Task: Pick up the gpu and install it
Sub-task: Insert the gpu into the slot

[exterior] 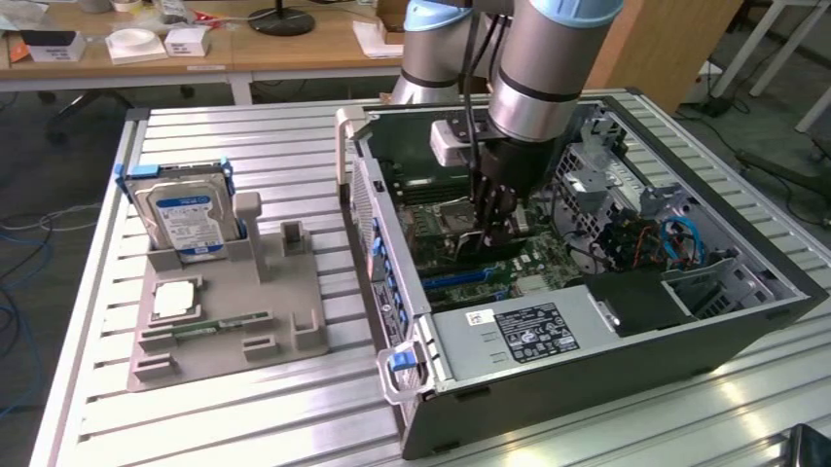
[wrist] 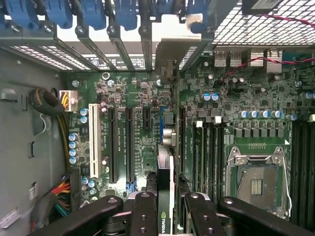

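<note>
The gpu (wrist: 165,162) shows edge-on in the wrist view, a thin green card with a black cooler, clamped between my black fingers (wrist: 143,211). My gripper (wrist: 165,199) is shut on it. The card hangs upright just above the motherboard (wrist: 123,88), in line with a blue-ended expansion slot (wrist: 161,123), and its silver bracket end (wrist: 167,69) points toward the case's rear slot openings. I cannot tell whether the card's edge touches the slot. In the exterior view my gripper (exterior: 497,233) reaches down inside the open computer case (exterior: 727,321), over the middle of the board.
Beside the case, on the exterior view's left, a grey fixture (exterior: 279,321) holds a hard drive (exterior: 189,214), a memory stick (exterior: 208,327) and a processor chip (exterior: 175,298). Inside the case are the power supply (exterior: 532,331), an empty CPU socket (wrist: 256,182), a white slot (wrist: 92,147) and cable bundles (wrist: 56,196).
</note>
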